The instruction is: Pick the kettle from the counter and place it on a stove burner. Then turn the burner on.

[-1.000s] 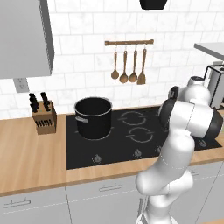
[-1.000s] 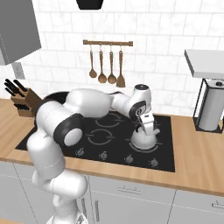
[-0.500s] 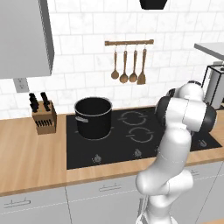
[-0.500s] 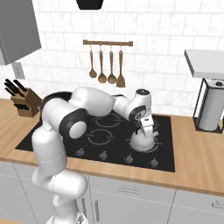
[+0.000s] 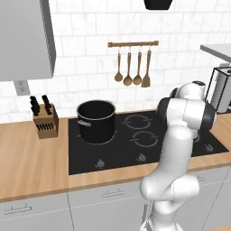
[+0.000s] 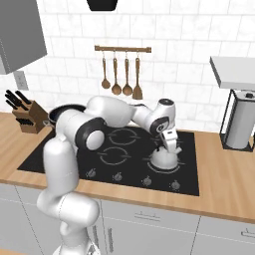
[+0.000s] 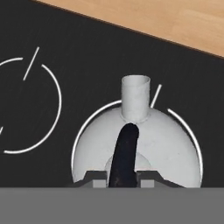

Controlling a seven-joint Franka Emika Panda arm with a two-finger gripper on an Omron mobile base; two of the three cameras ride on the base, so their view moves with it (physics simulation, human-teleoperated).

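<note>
I see the kettle (image 6: 164, 158) sitting on the near right stove burner (image 7: 192, 135). My gripper (image 7: 124, 180) is right over its black handle (image 7: 124, 153), but I cannot tell if it pinches it.

Kettle (image 6: 164, 158) on burner (image 7: 192, 135); pot (image 5: 95, 121) alongside

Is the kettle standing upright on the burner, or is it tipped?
Upright: the kettle sits level inside the stove burner ring, handle arching straight over its dome.
</note>
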